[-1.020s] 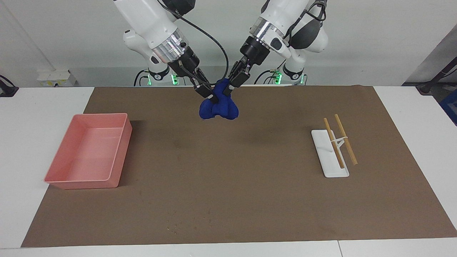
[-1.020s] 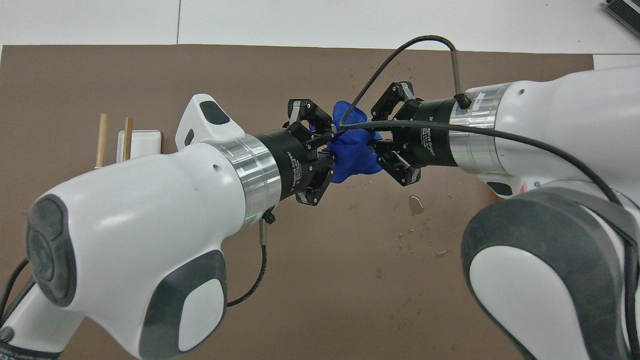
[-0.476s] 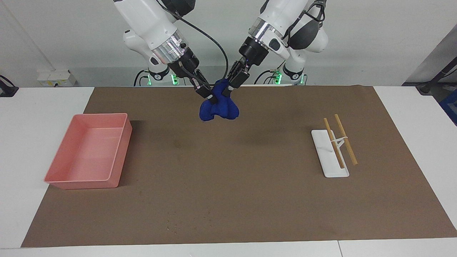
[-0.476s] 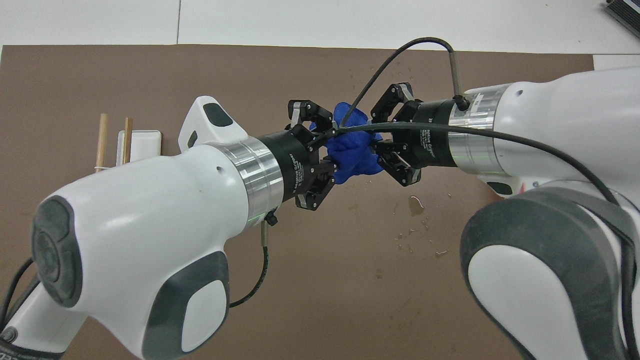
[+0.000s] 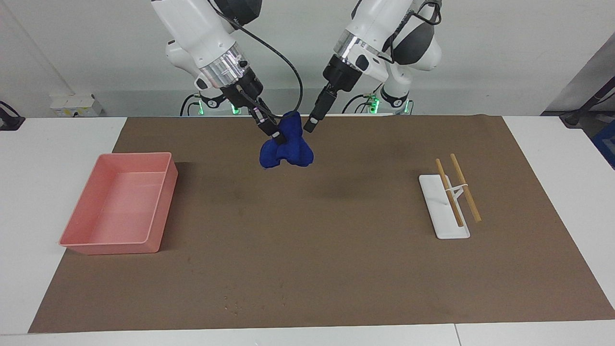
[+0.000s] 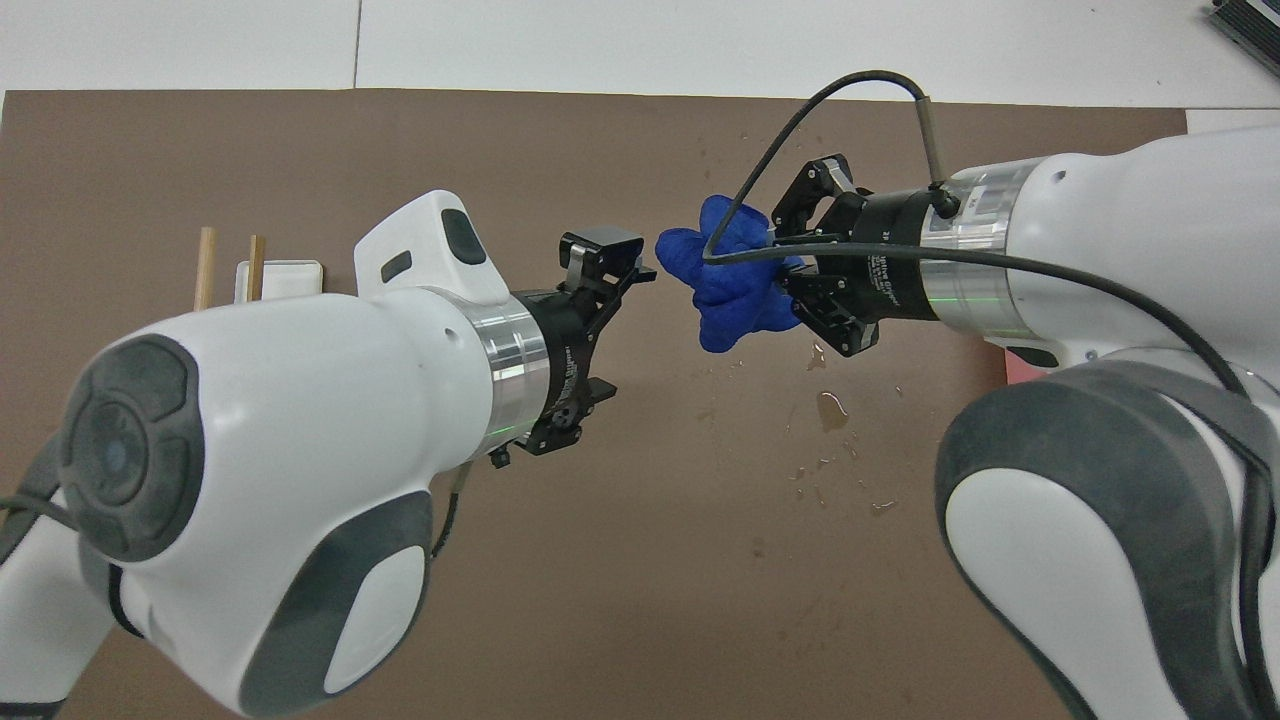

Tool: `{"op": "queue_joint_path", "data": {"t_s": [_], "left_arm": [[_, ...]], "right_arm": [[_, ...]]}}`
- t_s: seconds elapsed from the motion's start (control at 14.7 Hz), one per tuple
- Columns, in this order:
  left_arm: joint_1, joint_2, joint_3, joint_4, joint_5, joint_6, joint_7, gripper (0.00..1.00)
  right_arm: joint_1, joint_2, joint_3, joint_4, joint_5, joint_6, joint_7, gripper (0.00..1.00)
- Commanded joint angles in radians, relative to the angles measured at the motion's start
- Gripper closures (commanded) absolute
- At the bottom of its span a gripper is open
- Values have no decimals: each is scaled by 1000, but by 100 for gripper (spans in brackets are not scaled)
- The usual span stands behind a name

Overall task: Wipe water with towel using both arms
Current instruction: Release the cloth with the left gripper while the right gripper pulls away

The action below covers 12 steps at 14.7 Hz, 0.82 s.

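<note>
The deep-blue towel [image 5: 286, 146] [image 6: 730, 285] hangs bunched in the air over the part of the brown mat [image 5: 307, 250] a little beyond its middle, away from the robots. My right gripper [image 5: 276, 136] [image 6: 787, 272] is shut on the towel's upper part and carries it alone. My left gripper [image 5: 311, 126] [image 6: 612, 325] stands open beside the towel, a small gap away, with nothing between its fingers. A small puddle of water [image 6: 830, 408] with scattered droplets [image 6: 835, 480] lies on the mat, nearer to the robots than the spot under the towel.
A pink tray [image 5: 163, 192] sits at the right arm's end of the mat. A white holder [image 5: 435, 190] [image 6: 285, 285] with two wooden sticks [image 5: 465, 187] lies toward the left arm's end. White table [image 5: 48, 158] surrounds the mat.
The left gripper opened, let go of the towel and drew back. The right gripper kept the towel and moved it slightly toward the pink tray.
</note>
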Motion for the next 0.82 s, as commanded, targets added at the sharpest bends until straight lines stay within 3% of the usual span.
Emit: {"op": "queue_joint_path", "data": {"t_s": [0.0,0.34,0.61,0.75], "left_arm": [[100,-46,1,16,40,-216,238,0],[301,-97,2,16,128,-405,685,0],[493,-95,1,66,150,-529,1067,0],[499,-88,-1,99,265,-557,1207,0]], "right_arm": [[-61,25,9,-21,-12,44,-150,100],[-129,168,8,-20,-15,208,-411,100],[-139,289,8,-36,-62,337,-507,100],[-136,305,8,-90,-73,352,-517,100]]}}
